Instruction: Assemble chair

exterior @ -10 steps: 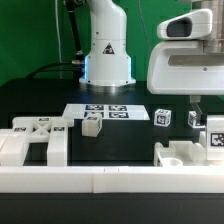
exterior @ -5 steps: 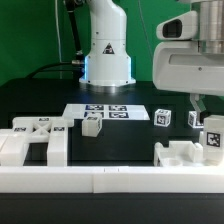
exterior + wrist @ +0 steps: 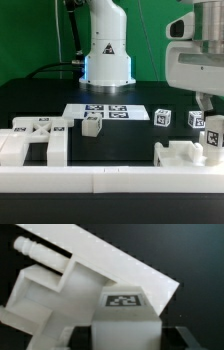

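grip: robot's two-finger gripper (image 3: 206,104) narrow, jaws clamped on a chunky matte-white tagged chair block (image 3: 213,138) (the wrist view shows it between them) | where: exterior view's right, against a larger white chair piece (image 3: 178,155), near the long white border rail (image 3: 100,180) | rest: bigger white chair section (image 3: 35,140) at the exterior view's left

Showed a plain green backdrop (image 3: 30,40) across the rear of the exterior view, evenly and brightly lit. Carried a matte black worktop (image 3: 40,100) from that backdrop to the foreground. Held the marker board (image 3: 106,112) lying flat near the middle. Ended at a long low white border rail (image 3: 60,182) running across the front, jointed near its middle.
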Controlling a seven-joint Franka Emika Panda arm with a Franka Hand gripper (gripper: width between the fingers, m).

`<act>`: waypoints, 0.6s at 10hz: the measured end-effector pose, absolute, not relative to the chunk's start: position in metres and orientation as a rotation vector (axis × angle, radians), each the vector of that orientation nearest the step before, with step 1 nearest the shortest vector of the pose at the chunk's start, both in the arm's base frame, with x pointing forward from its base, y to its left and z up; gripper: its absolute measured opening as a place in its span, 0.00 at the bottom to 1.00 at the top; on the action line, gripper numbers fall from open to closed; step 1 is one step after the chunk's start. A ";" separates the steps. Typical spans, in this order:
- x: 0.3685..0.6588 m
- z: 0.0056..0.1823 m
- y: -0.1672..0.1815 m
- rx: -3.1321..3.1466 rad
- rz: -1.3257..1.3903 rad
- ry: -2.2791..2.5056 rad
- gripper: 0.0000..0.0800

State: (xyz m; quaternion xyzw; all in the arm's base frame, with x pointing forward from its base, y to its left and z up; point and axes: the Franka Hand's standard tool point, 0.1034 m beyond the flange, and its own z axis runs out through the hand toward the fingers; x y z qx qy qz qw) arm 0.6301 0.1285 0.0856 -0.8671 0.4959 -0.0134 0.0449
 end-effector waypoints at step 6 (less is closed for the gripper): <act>0.628 0.085 0.131 -2.926 -0.059 0.912 0.80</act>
